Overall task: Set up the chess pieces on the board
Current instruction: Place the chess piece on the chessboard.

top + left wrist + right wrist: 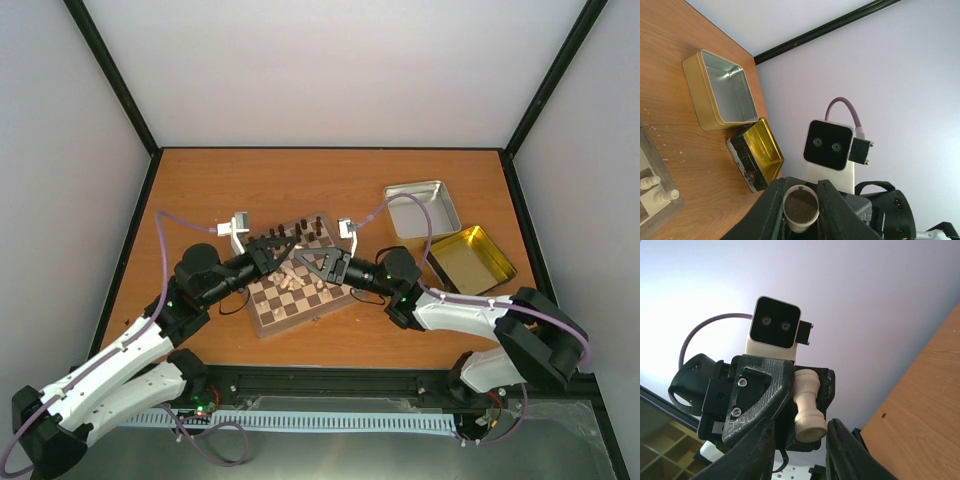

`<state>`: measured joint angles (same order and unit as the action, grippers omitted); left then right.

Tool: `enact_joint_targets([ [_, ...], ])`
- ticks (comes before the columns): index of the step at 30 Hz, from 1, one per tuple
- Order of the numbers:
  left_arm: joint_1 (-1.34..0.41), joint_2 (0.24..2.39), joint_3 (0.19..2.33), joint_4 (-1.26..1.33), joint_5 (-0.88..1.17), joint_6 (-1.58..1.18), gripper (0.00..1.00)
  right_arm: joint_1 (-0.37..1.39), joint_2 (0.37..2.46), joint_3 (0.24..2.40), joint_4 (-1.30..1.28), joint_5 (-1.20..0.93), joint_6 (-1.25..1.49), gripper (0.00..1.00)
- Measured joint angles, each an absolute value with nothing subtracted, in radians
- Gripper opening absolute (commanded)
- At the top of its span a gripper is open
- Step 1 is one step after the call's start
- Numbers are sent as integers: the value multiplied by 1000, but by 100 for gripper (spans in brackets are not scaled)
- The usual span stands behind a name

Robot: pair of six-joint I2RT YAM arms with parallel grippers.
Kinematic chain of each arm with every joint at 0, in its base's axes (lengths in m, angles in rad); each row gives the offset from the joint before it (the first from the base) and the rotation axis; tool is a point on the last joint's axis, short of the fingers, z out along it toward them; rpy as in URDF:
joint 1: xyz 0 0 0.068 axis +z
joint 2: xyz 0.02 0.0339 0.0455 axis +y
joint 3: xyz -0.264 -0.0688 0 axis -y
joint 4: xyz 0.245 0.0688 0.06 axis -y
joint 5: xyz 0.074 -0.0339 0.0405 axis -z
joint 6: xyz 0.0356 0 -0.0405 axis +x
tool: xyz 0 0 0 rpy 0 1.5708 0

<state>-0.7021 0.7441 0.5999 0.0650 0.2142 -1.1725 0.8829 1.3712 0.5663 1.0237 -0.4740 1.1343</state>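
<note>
While my two arms meet nose to nose above the board, my left gripper is clamped on one cream piece. It grips the piece near the base, so the head sticks out toward my right gripper. My right fingers stand on either side of that head, but I cannot tell whether they press on it or sit just clear.

From my left wrist I see the piece's round, dark-faced end between my own fingers, with the right wrist's camera beyond it. From above, a bit of the piece shows between the black fingers, over the middle of the board.

Other cream pieces cluster on the middle squares, and dark pieces stand along the far edge. A silver tin and a gold tin sit open on the table, right of the board and apart from it.
</note>
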Motion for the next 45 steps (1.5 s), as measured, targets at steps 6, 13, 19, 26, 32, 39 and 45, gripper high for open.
enact_joint_targets([
  [6,-702,725,599,68,213,-1185,14,888,1422,548,1164,-434,1190,30],
  [13,-702,709,597,67,207,-1188,15,891,1477,547,1273,-410,1245,26],
  [19,-702,709,588,67,204,-1188,15,891,1497,547,1291,-406,1262,19],
  [26,-702,708,582,56,187,-1183,37,892,1498,547,1283,-404,1261,6],
  [32,-702,708,590,-25,132,-1125,77,892,1468,547,1124,-399,1214,6],
  [39,-702,671,672,-347,-111,-987,90,892,1385,675,465,-391,994,7],
  [45,-702,569,757,-571,-314,-844,96,895,1511,1048,-203,-323,718,4],
])
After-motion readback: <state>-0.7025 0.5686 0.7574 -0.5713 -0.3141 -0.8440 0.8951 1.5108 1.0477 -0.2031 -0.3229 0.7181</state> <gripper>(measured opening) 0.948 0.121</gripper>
